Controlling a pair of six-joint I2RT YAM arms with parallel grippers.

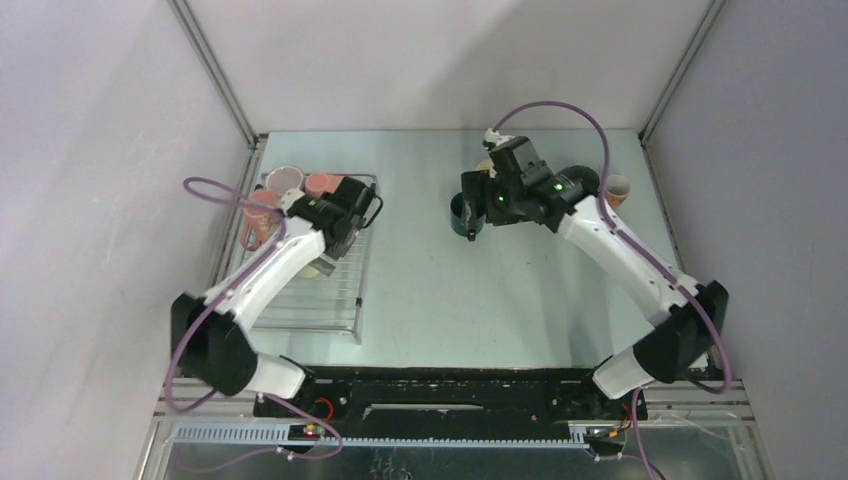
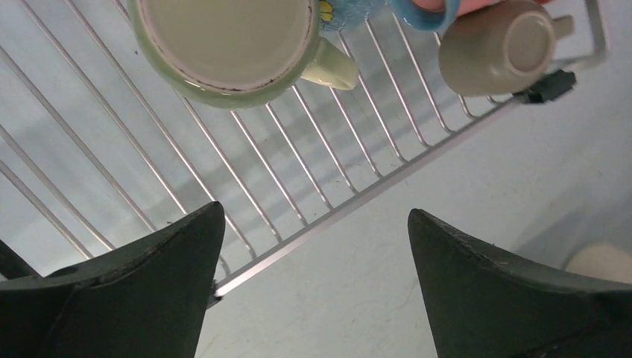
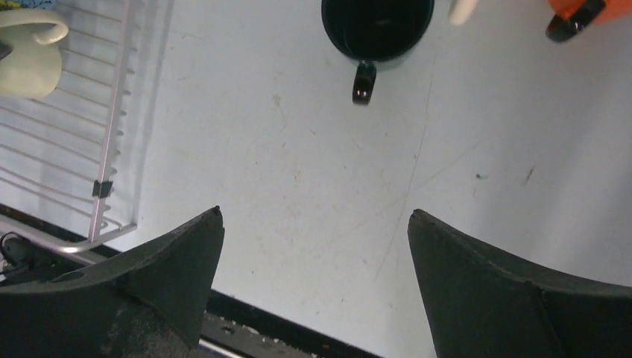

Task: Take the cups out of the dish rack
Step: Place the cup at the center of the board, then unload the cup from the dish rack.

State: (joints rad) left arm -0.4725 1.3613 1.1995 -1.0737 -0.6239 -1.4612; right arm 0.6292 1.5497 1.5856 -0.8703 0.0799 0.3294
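The left arm is hanging over the dish rack (image 1: 338, 292), nearer its cups than the right arm, and the left jaws are standing spread wide with nothing between them. The pale green mug (image 2: 223, 45) is sitting on the wires ahead of those jaws and slightly to their left. Its base is facing the wrist camera and its handle is pointing right, towards the beige cup (image 2: 495, 52) by the rack's corner. Bare wires are lying between jaws and mug, so a forward reach looks unobstructed, though a blue-handled cup (image 2: 421, 15) is crowding the mug's far side. More pink cups (image 1: 285, 178) are waiting at the rack's far end.

The right jaws are also gaping empty above the smooth, scuffed worktop (image 1: 430, 290). The dark green mug (image 3: 376, 26) is standing apart ahead of them, with its handle pointing back at them and an orange cup (image 3: 589, 11) nearby.
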